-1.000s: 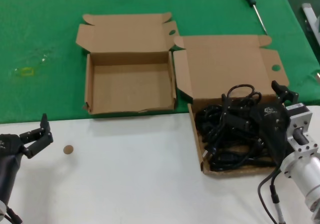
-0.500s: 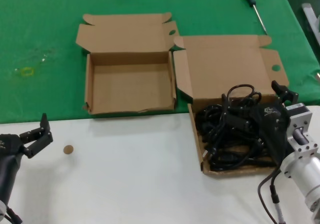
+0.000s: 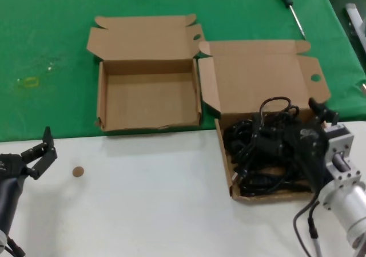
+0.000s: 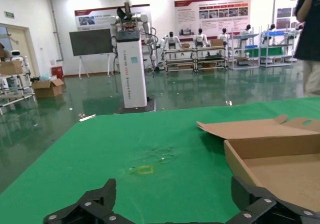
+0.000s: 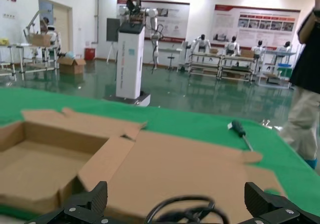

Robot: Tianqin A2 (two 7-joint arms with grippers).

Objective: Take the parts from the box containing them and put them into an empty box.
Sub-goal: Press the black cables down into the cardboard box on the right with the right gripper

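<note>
The parts are a tangle of black cables (image 3: 266, 151), heaped in the larger cardboard box (image 3: 224, 154) that sits at the bench's (image 3: 154, 205) right side, its tray on the white surface and its wide lid panel lying back on the green cloth (image 3: 51, 39). The smaller cardboard box (image 3: 103, 105) stands open and bare just beside it to the left, on the green cloth.

The right gripper (image 3: 311, 134) is down at the right edge of the heap, over the cables. In the right wrist view its fingers (image 5: 82, 204) stand wide apart, with a loop of cable rising between them; whether they already press on any strand I cannot tell, since the heap and the black gripper merge in the head view. It looks as if nothing is clamped yet.

The left gripper (image 3: 39, 154) hangs low over the white bench at the left, well apart from both boxes, fingers (image 4: 85, 209) spread open and holding nothing. A small brown disc (image 3: 78, 171) lies near it.

The cables likely handle as a light, limp, springy bundle: loops will sag, snag on each other and drag neighbours along, so one lift may bring several strands or the whole knot. A hold deep in the thick middle of the heap, across several strands at once, seems safer than pinching a single outer loop, which could slip through the fingers. The cardboard tray is light too and may shift if the cables catch on its wall.
</note>
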